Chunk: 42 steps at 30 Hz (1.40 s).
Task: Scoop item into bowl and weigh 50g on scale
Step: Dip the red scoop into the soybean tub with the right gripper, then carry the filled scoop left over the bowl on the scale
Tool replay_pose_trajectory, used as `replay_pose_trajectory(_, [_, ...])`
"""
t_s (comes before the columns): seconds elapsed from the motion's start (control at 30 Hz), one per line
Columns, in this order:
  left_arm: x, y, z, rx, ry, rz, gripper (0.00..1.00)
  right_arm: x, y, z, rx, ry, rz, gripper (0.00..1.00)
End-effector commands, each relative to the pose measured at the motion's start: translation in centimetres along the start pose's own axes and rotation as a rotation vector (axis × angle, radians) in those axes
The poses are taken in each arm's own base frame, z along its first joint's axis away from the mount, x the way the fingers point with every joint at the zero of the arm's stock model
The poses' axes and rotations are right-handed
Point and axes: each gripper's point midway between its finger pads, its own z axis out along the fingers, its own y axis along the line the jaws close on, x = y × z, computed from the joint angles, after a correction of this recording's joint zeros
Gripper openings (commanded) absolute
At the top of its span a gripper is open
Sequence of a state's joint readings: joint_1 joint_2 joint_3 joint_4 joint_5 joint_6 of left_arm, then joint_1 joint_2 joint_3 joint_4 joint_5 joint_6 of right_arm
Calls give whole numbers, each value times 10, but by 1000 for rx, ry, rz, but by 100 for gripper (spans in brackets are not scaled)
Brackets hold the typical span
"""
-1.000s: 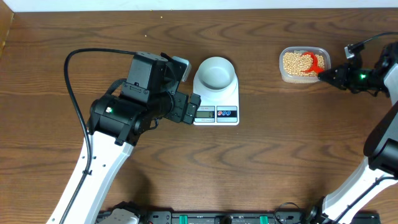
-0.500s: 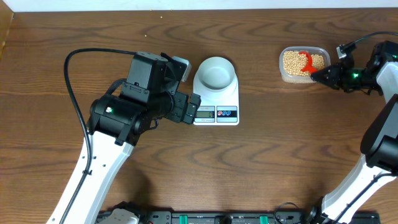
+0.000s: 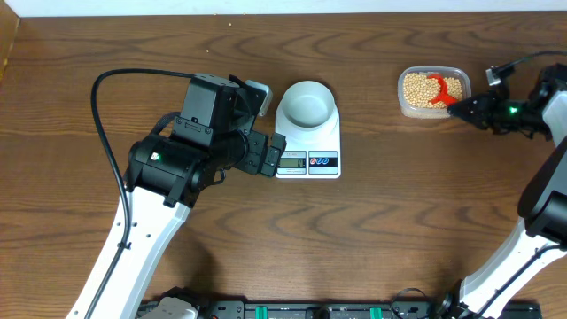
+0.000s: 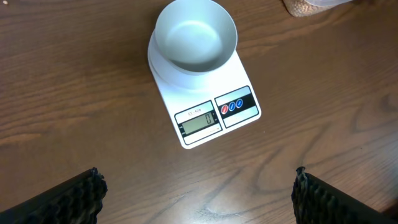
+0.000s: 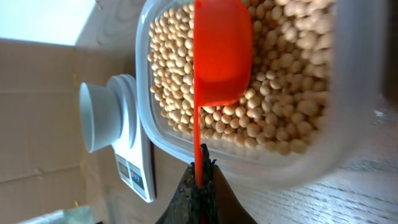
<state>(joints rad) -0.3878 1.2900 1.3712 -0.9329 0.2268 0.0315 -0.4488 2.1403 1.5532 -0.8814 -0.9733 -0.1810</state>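
The pale bowl (image 3: 307, 103) (image 4: 195, 38) stands empty on the white scale (image 3: 310, 151) (image 4: 214, 115), whose display reads 0. The tan beans (image 3: 421, 89) (image 5: 273, 93) fill a clear tub (image 3: 403, 108) (image 5: 144, 93) at the back right. My right gripper (image 3: 462, 108) (image 5: 199, 180) is shut on the handle of a red scoop (image 3: 438, 86) (image 5: 217, 50), whose cup lies over the beans in the tub. My left gripper (image 3: 270, 155) (image 4: 199, 193) is open and empty, just left of and in front of the scale.
The bowl and scale also show in the right wrist view (image 5: 102, 121), beyond the tub. The wooden table (image 3: 399, 213) runs to a white back edge. A black cable (image 3: 111, 133) loops beside the left arm.
My right gripper has moved the red scoop about inside the tub, first left over the beans, then back right. The left arm has not moved.
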Motion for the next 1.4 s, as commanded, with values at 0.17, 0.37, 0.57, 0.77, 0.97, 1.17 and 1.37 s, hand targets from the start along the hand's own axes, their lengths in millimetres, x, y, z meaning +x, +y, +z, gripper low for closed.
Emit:
replay_pose_trajectory(0.17, [-1, 3, 1, -12, 2, 13, 98, -9, 10, -24, -154, -79, 18, 1])
replay_pose_trajectory(0.37, [-1, 3, 1, -12, 2, 13, 98, -11, 22, -30, -233, -100, 8, 1])
replay_pose_trajectory(0.57, [-1, 3, 1, -12, 2, 13, 98, -13, 28, -32, -268, -110, 2, 1])
replay_pose_trajectory(0.77, [-1, 3, 1, -12, 2, 13, 97, -17, 47, -36, -378, -140, -32, 1])
replay_pose_trajectory(0.97, [-1, 3, 1, -12, 2, 13, 98, -18, 70, -25, -459, -127, -83, 1])
replay_pose_trajectory(1.17, [-1, 3, 1, -12, 2, 13, 98, -14, 102, 8, -489, -50, -153, 1])
replay_pose_trajectory(1.37, [-1, 3, 1, -12, 2, 13, 98, -15, 140, 35, -506, 25, -209, 1])
